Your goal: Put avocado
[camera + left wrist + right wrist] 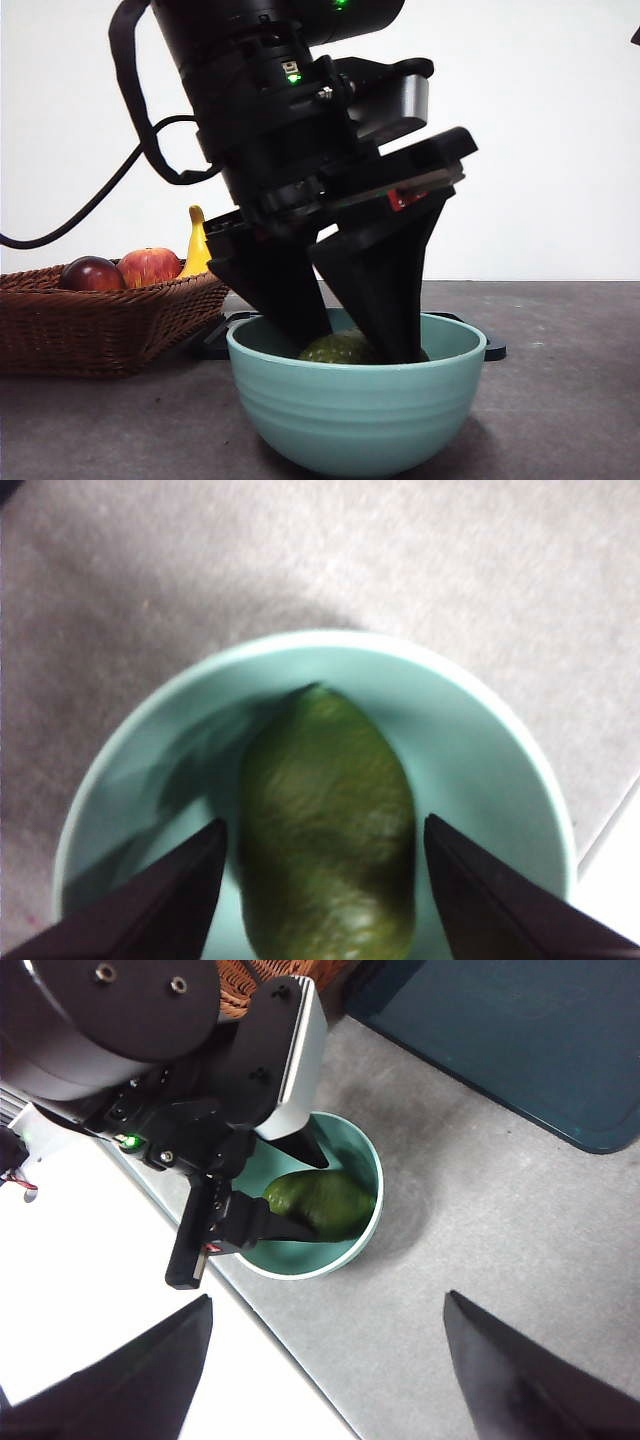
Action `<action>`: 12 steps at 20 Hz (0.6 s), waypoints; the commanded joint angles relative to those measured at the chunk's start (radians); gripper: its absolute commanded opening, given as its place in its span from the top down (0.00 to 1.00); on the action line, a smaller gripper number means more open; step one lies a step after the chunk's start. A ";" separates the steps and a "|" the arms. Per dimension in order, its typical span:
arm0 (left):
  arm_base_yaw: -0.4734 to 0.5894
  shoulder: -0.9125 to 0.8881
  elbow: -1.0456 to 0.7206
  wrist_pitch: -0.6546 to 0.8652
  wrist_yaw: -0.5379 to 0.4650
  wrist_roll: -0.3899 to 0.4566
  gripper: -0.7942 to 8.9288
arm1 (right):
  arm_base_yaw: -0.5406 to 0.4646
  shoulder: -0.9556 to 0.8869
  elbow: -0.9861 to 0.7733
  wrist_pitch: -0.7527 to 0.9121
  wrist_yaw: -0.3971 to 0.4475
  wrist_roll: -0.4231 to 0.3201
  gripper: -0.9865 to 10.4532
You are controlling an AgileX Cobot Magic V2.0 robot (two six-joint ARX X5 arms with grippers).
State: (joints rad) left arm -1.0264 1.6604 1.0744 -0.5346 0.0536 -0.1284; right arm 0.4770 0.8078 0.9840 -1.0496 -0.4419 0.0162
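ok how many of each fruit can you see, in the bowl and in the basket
avocado: 1, in the bowl
red apple: 1, in the basket
dark red fruit: 1, in the basket
banana: 1, in the basket
total: 4

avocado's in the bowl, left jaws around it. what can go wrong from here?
1. The left gripper is open, with its jaws down inside the teal bowl on either side of the avocado. A tilted retreat could clip the rim and drag or tip the bowl.
2. The avocado may roll as the jaws lift.
3. The right gripper hovers nearby, so the arms' paths could cross.
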 commanded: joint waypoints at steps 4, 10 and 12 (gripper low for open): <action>-0.014 -0.014 0.037 -0.019 -0.002 0.000 0.58 | 0.005 0.008 0.018 0.009 0.001 0.010 0.59; 0.041 -0.211 0.077 -0.019 -0.002 -0.019 0.58 | 0.005 0.008 0.018 0.009 0.002 0.010 0.59; 0.092 -0.298 0.077 -0.018 -0.002 -0.024 0.58 | 0.005 0.008 0.018 0.009 0.002 0.010 0.59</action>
State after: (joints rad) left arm -0.9234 1.3560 1.1316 -0.5564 0.0540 -0.1448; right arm 0.4770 0.8078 0.9840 -1.0496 -0.4416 0.0162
